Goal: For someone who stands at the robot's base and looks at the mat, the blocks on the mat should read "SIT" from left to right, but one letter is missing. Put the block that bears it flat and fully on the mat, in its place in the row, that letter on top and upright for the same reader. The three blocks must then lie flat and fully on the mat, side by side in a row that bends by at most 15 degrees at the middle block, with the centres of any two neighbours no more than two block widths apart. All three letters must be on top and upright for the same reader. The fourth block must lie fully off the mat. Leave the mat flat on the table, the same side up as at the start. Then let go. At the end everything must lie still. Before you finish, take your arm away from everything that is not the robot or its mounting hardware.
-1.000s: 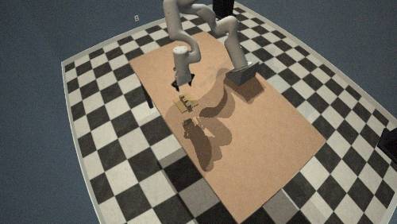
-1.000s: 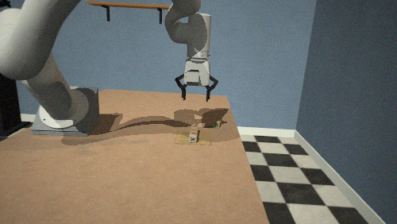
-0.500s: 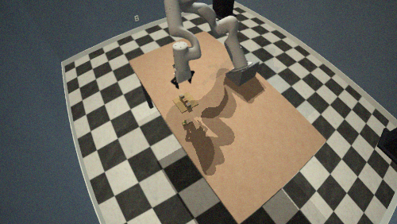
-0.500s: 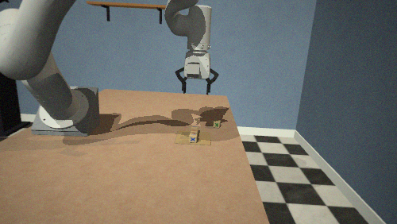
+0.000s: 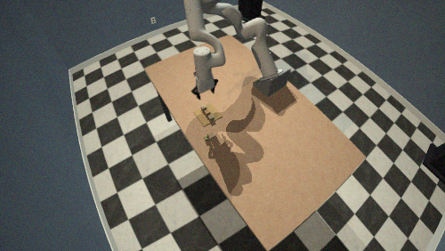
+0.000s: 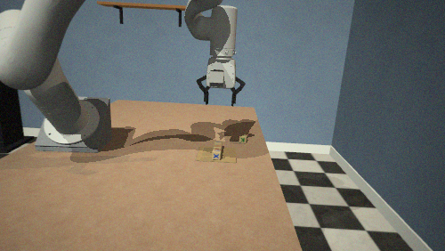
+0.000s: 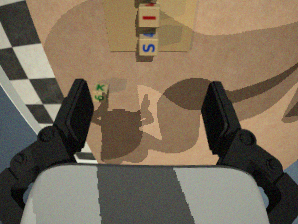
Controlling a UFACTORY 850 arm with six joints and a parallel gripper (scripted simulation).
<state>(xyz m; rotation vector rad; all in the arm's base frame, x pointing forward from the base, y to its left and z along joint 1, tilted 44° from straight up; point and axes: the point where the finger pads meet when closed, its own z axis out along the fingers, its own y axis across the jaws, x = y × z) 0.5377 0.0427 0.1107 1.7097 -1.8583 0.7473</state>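
Note:
A light tan mat [image 7: 116, 3] [image 5: 199, 117] [image 6: 230, 158] lies on the brown table near its edge. Three wooden blocks stand on it in a straight, close row. The row [image 5: 209, 114] also shows in the exterior view [image 6: 216, 154], seen end-on. A fourth block [image 7: 100, 91] [image 5: 207, 139] [image 6: 242, 139] with a green mark lies off the mat on the bare table. My gripper [image 7: 147, 93] [image 5: 204, 91] [image 6: 220, 101] is open and empty, well above the table beside the mat.
The robot base [image 5: 271, 82] [image 6: 67, 129] stands on the table away from the mat. The table edge [image 7: 27, 90] runs close beside the fourth block, with checkered floor below. A wall shelf [image 6: 142, 5] hangs behind.

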